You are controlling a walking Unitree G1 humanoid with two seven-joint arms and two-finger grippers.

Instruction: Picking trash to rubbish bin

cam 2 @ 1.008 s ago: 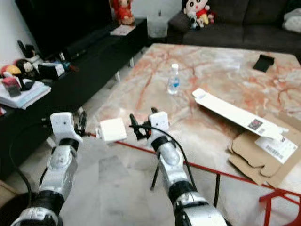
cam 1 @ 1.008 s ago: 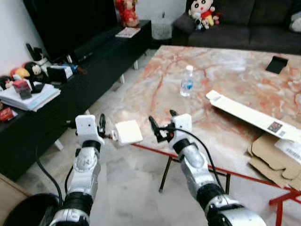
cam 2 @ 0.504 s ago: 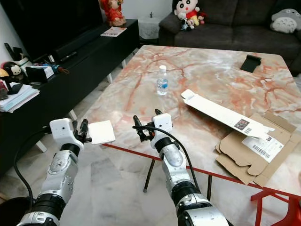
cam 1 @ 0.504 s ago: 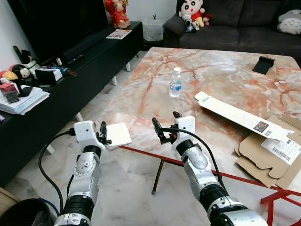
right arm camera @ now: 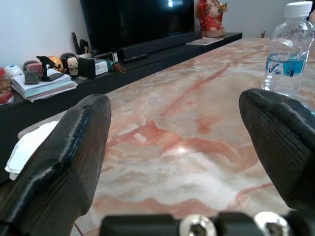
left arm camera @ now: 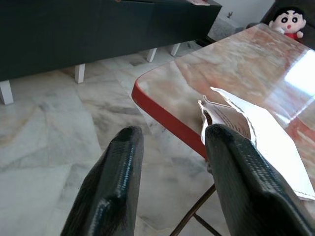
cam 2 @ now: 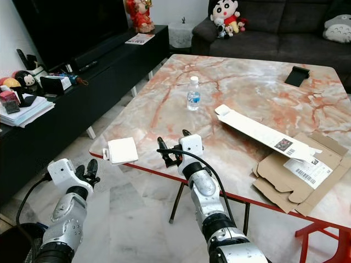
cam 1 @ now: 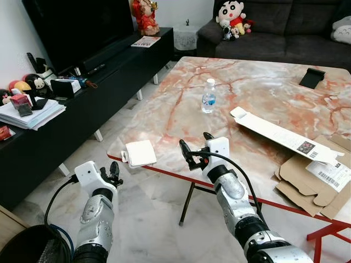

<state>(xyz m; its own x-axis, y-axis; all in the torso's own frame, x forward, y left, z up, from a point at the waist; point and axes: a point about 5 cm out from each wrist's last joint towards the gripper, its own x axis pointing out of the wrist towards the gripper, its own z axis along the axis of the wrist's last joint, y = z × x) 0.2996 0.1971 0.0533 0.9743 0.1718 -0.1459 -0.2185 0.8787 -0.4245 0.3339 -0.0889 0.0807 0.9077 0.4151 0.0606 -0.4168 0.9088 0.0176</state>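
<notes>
While the white square paper packet (cam 1: 141,153) lies flat on the near corner of the pink-veined marble table with its red edge (cam 1: 186,104), just inside the rim, the left gripper (cam 1: 114,175) hangs below and short of that corner, over the pale marble floor tiles (cam 1: 153,219). Its two black fingers (left arm camera: 110,187) stand apart with nothing between them, and from the wrist the packet's torn-looking end sits just beyond the fingertips, not touching them. The right gripper (cam 1: 193,150) hovers at the table's near edge, a little along from the packet, fingers (right arm camera: 59,162) spread wide and empty, pointing across the tabletop.

Further in on the table stands a clear plastic water bottle with a blue label and white cap (cam 1: 208,96), upright, well apart from the packet. Towards the far side from the packet lie a long flattened white carton (cam 1: 282,134) and a folded-out brown cardboard sheet (cam 1: 312,183) at the table's edge. A small black object (cam 1: 313,78), perhaps a phone stand, sits near the far corner. Beside the table runs a long black TV cabinet (cam 1: 82,104). A round black bin (cam 1: 30,246) shows on the floor by the left arm.
</notes>
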